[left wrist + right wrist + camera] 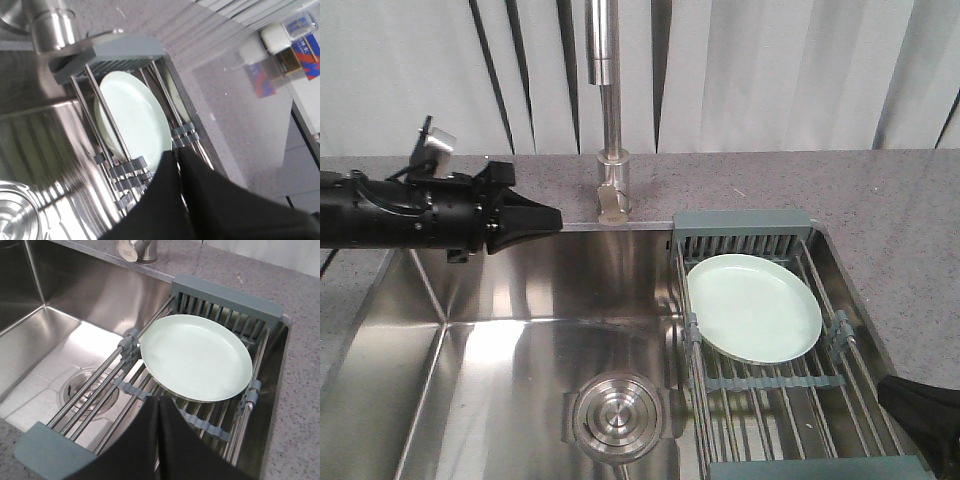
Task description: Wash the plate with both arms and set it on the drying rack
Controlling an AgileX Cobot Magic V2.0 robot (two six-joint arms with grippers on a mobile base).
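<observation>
The drying rack [226, 299] across the sink [500, 330] held the plate [196, 356], pale mint, plain, flat on its rods; both claws [545, 218] [158, 405] were closed, empty

Basin [500, 350] left of rack [770, 390]: open, only drain [616, 417] at floor. Faucet [609, 110] stands at 12 o'clock on rear rim. Plate [753, 306] fills rack's far half; rods at 6 o'clock bare. Left arm [410, 212] spans basin at 10 o'clock.
</observation>
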